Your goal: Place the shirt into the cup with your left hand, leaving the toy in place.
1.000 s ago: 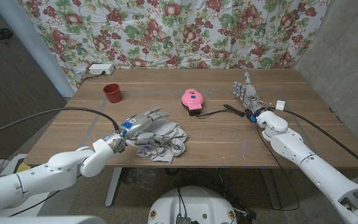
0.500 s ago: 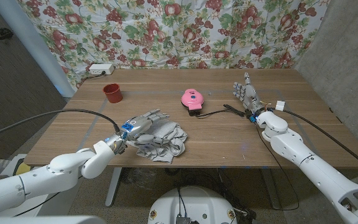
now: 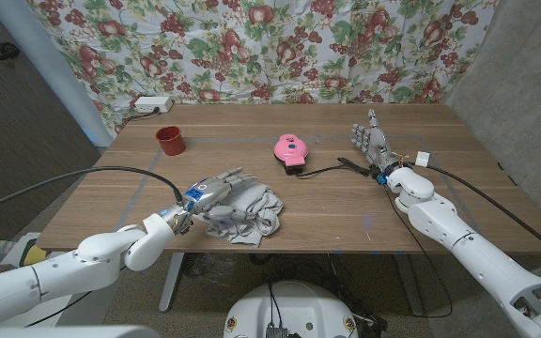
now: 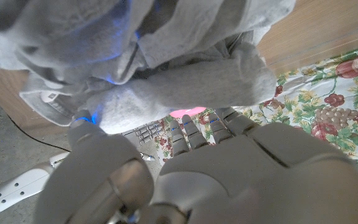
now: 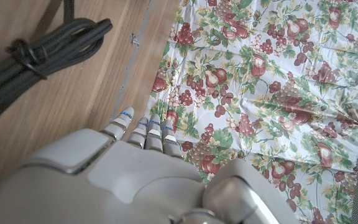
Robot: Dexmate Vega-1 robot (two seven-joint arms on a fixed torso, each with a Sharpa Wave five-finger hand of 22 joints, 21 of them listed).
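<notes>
The left hand [image 3: 216, 188] has crept slightly lower and nearer onto the crumpled grey shirt [image 3: 248, 210] over the last second, its fingers spread over the cloth at the table's near edge; the left wrist view is too close to tell whether they have closed on a fold, so the grasp looks unfinished. The red cup [image 3: 169, 140] stands well apart at the far left, the pink toy [image 3: 289, 149] undisturbed, and the right hand [image 3: 372, 144] waits upright, holding nothing.

head view high overhead; wrist views close (both show floral backdrop [image 5: 278, 74]).
</notes>
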